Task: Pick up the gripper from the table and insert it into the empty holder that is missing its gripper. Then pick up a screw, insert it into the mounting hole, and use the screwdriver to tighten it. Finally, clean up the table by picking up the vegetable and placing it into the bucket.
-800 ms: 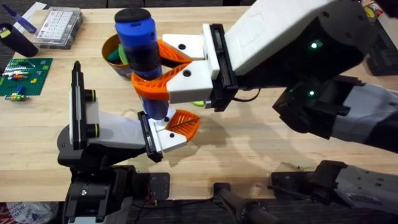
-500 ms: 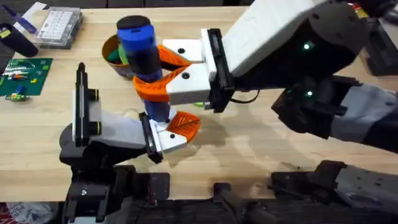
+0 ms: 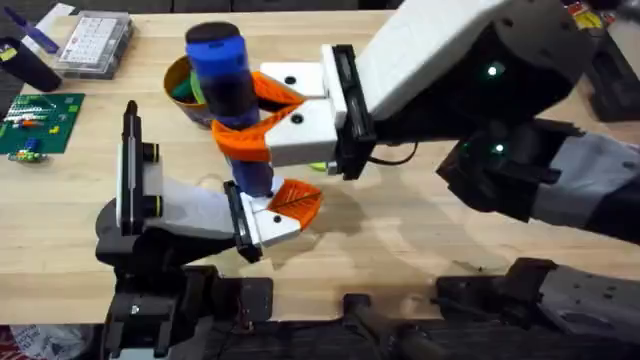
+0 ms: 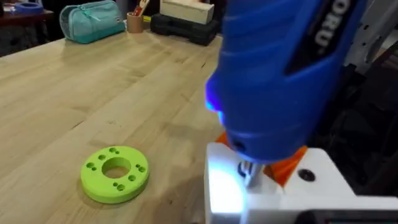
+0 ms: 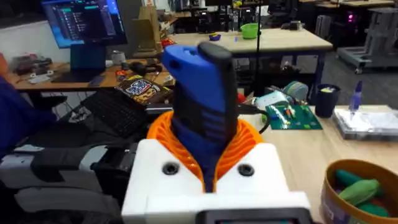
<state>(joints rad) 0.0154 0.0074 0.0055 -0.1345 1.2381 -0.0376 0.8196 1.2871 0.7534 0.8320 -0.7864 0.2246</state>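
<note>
My right end effector (image 3: 262, 112) was clamped around the screwdriver (image 3: 230, 95), held upright, tip down. Directly beneath, my left end effector (image 3: 285, 205) sat with its jaws set either side of that tip, though I couldn't tell how firmly. The bucket (image 3: 182, 88) stood just behind on the worktop (image 3: 420, 225). Compared with a moment earlier, the screwdriver stood in much the same place by the bucket; little differed.

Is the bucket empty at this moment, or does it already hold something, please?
Not empty. The bucket holds green vegetable pieces inside its yellow wall, seen from the right wrist; how full it is cannot be told.
</note>
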